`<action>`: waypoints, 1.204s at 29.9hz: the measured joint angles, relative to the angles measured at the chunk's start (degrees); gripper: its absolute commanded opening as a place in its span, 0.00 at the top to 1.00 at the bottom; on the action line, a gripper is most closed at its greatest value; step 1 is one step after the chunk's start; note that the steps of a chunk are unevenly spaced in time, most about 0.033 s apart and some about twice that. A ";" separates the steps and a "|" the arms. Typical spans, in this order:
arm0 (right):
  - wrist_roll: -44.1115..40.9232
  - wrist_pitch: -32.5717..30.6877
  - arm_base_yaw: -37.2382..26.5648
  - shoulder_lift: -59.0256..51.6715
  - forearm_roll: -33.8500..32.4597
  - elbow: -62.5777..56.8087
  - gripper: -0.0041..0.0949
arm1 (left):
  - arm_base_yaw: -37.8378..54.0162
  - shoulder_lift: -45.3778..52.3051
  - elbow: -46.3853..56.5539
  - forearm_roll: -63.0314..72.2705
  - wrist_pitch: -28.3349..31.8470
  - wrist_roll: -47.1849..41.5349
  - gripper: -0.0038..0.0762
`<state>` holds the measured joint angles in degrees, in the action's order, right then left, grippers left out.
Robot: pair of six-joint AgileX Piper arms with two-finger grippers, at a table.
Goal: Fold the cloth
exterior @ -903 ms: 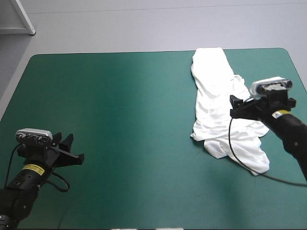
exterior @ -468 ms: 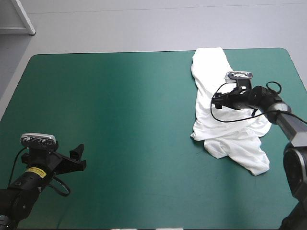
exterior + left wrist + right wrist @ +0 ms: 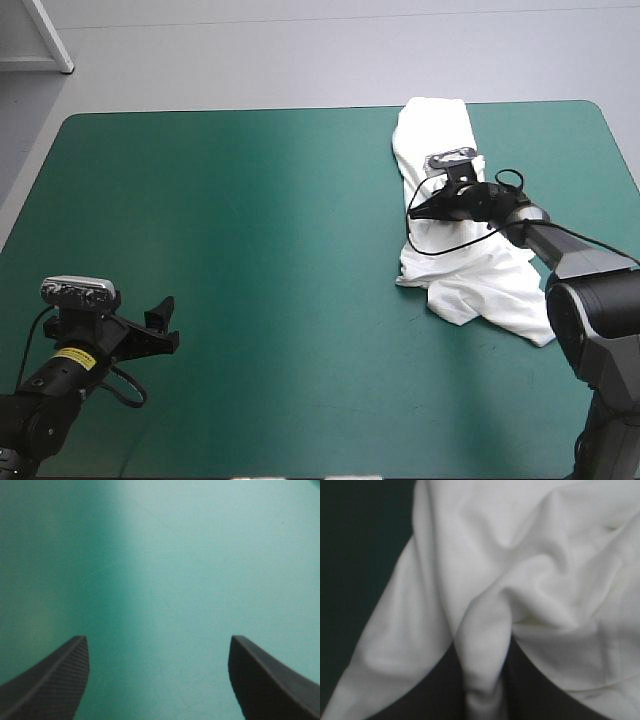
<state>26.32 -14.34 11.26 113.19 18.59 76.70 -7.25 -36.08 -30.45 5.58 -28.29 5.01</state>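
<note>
There is one white short-sleeved cotton T-shirt [image 3: 470, 270], one table [image 3: 250, 220] under a teal-green cover, and two grippers, each with two broad black fin-shaped fingers. The T-shirt lies on the table's far right quarter as a long crumpled strip. One end is at the table's far edge, and the wider, rumpled end reaches toward the middle of the table's right side. No sleeve can be made out clearly in the folds. The right gripper [image 3: 418, 212] sits low over the strip about halfway along its length, at the side of it that faces the table's left edge, with its tips pointing toward that edge. In the right wrist view its two black fingers [image 3: 425, 690] are all but together, and a raised ridge of white cloth is pinched between them. More cloth spreads ahead of the tips and to one side, with a dark band of the cover showing past the cloth's edge. The left gripper [image 3: 160, 325] is near the table's near left corner, well apart from the T-shirt. In the left wrist view its fingers [image 3: 50, 690] stand wide apart with only bare cover between and ahead of them.
</note>
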 measured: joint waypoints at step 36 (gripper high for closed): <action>-4.41 -20.02 44.60 -5.27 -3.66 6.14 0.25 | 0.00 0.00 -4.19 -12.31 0.28 0.00 0.25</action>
<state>21.91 -34.36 55.87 107.92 14.93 82.84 -7.25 -36.08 -34.63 -6.72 -28.01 5.01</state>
